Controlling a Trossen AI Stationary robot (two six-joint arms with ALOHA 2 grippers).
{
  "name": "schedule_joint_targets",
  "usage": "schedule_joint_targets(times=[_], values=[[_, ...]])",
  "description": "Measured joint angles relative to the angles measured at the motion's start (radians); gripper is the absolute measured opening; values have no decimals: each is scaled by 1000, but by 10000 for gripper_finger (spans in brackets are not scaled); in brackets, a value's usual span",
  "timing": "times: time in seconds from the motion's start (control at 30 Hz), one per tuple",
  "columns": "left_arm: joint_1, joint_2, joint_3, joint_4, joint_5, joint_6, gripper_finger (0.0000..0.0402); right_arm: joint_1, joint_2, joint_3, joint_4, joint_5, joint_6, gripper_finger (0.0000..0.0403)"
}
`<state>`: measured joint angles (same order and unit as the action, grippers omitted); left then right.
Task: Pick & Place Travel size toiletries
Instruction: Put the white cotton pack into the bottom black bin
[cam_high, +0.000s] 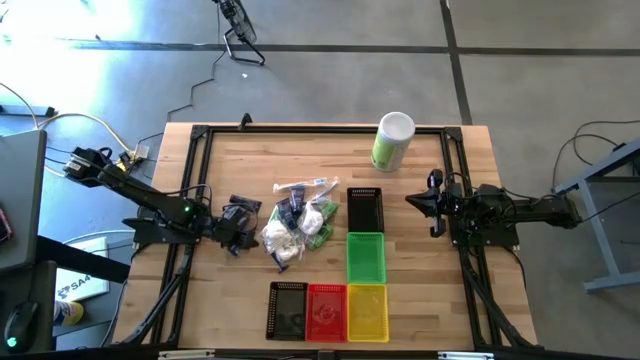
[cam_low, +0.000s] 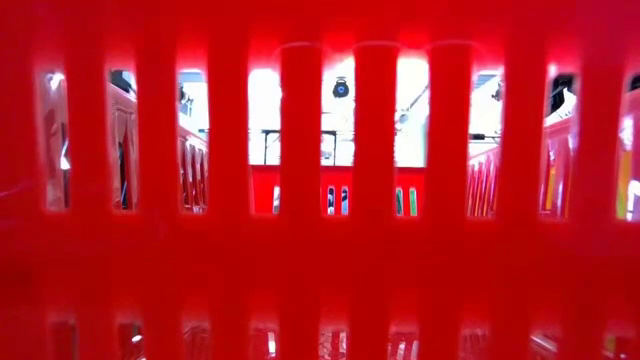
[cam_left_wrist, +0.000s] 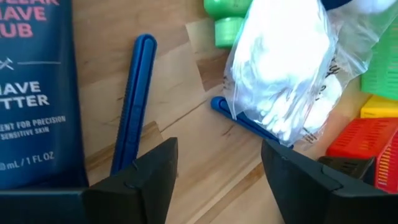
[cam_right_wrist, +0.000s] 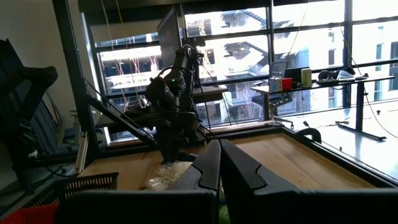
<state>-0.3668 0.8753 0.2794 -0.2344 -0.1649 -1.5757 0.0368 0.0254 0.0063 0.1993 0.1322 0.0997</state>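
The toiletries lie in a pile (cam_high: 296, 225) at the table's middle: white crinkly pouches, green bottles, dark blue tubes, clear-wrapped sticks. My left gripper (cam_high: 236, 226) is at the pile's left side, open. In its wrist view (cam_left_wrist: 217, 158) the fingers stand over bare wood between a blue stick (cam_left_wrist: 134, 99) and a second blue stick (cam_left_wrist: 239, 119). A dark blue tube (cam_left_wrist: 37, 93), a clear pouch of white swabs (cam_left_wrist: 283, 62) and green bottles (cam_left_wrist: 227, 18) lie ahead. My right gripper (cam_high: 420, 200) waits shut, raised at the table's right (cam_right_wrist: 219, 163).
A tall green-and-white canister (cam_high: 393, 140) stands near the far edge. A black basket (cam_high: 365, 208) and a green basket (cam_high: 366, 257) sit right of the pile. Black (cam_high: 288, 310), red (cam_high: 326, 312) and yellow (cam_high: 367, 312) baskets line the near edge. The red basket's wall (cam_low: 320, 250) blocks the low view.
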Motion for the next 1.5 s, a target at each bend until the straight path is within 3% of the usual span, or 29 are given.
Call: schedule_joint_targets(times=[0.23,0.87,1.5], values=[[0,0,0,0,-112,1,227,0,0,0,0,0,0,2],[0,3,0,8,-187,0,227,0,0,0,0,0,0,2],[0,267,0,247,-204,2,227,0,0,0,0,0,-27,2]])
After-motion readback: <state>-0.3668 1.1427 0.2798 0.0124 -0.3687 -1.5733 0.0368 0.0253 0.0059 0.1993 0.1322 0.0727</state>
